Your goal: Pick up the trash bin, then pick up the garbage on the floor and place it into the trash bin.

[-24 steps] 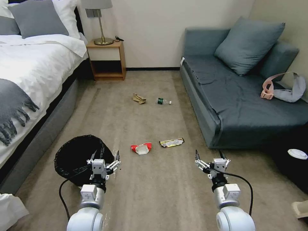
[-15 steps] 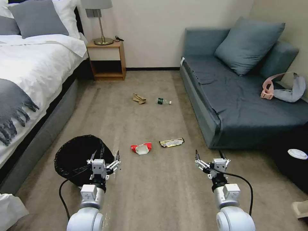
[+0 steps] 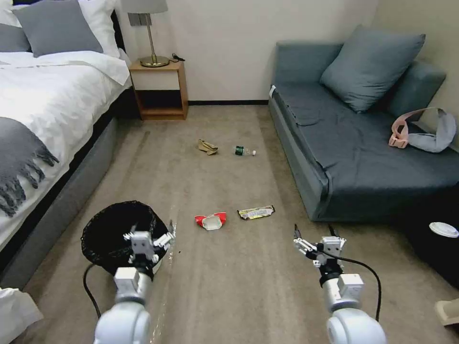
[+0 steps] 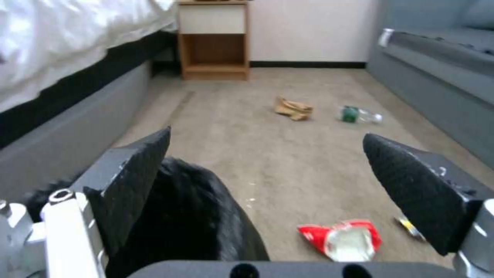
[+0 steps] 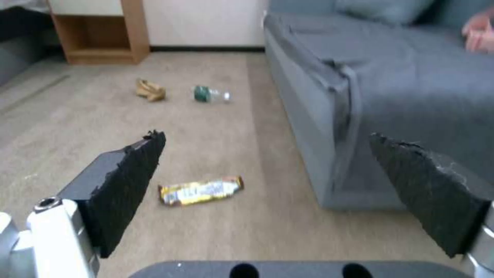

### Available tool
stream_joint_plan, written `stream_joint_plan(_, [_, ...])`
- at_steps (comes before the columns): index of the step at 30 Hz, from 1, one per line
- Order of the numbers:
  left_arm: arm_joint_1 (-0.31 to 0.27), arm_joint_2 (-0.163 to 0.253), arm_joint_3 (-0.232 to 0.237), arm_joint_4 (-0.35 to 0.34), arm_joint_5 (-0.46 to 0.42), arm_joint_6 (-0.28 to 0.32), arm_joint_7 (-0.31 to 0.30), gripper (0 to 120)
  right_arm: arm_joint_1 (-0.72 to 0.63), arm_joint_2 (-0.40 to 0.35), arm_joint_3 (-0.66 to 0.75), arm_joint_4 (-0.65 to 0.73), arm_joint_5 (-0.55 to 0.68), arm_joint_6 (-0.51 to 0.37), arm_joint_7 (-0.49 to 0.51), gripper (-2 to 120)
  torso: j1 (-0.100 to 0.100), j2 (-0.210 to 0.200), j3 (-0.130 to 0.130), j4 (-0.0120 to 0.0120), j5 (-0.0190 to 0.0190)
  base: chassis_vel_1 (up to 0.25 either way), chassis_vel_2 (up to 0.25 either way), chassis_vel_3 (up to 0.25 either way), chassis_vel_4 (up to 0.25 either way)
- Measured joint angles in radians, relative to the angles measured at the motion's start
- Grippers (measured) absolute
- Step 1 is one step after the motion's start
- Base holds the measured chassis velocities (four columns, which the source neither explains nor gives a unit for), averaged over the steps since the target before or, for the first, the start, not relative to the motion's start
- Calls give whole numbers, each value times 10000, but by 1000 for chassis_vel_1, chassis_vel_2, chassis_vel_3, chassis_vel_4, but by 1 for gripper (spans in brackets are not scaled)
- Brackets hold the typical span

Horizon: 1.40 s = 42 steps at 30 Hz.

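We note the small round white trash bin lined with crinkly black plastic (image 3: 111,234) on the carpet by the bed, left gripper (image 3: 149,237) spread wide over its near rim, nothing held. Rightward lie the red-and-white crumpled packet (image 3: 210,221) and yellow-silver snack wrapper (image 3: 256,212); farther off, tan crumpled paper (image 3: 207,146) and small clear green-labelled bottle (image 3: 244,151). Right gripper (image 3: 313,234) hangs wide, empty. We judge bin pickup is in hand; next calls for closing on the rim.

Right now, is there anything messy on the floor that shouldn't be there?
Yes. Four bits of litter lie on the carpet: a red-and-white packet, a yellow snack wrapper, crumpled tan paper and a small bottle on its side.
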Motion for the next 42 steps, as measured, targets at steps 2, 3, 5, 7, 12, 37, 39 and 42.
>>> stream_joint_plan(2, [-109,186,25,-116,-268,257,-263,100,-57,-142,8,97,225,-145,104,100,0,0,0,1,0,0,0,0,0])
stream_joint_plan(3, [-305,517,65,-310,-747,710,-730,100,-194,-451,28,298,713,-455,325,100,0,0,0,1,0,0,0,0,0])
stream_joint_plan(5, [-631,1080,136,-657,-1560,1478,-1525,100,-403,-931,57,617,1483,-950,684,100,0,0,0,1,0,0,0,0,0])
stream_joint_plan(7, [-792,1362,170,-826,-1963,1868,-1920,100,-511,-1173,74,777,1875,-1197,861,100,0,0,0,1,0,0,0,0,0])
stream_joint_plan(12, [-1363,2335,-21,-1461,-2899,3027,-2682,100,-922,-2094,129,1377,3340,-2131,1534,100,0,1,-1,0,9,0,0,0,0])
stream_joint_plan(37, [-1402,3649,-935,-427,-5133,5027,-4510,98,353,-4429,-3,470,4238,-2148,1091,100,0,0,0,-1,-4,0,0,0,0])
stream_joint_plan(39, [-1580,3916,-1036,-176,-5741,5341,-4963,98,389,-4397,-57,363,4160,-2082,1036,100,0,0,0,-1,3,0,0,0,0])
stream_joint_plan(42, [-1759,4118,-1088,164,-6039,5521,-5207,98,406,-4351,-104,288,4089,-2036,985,100,0,0,1,0,-2,0,0,0,0])
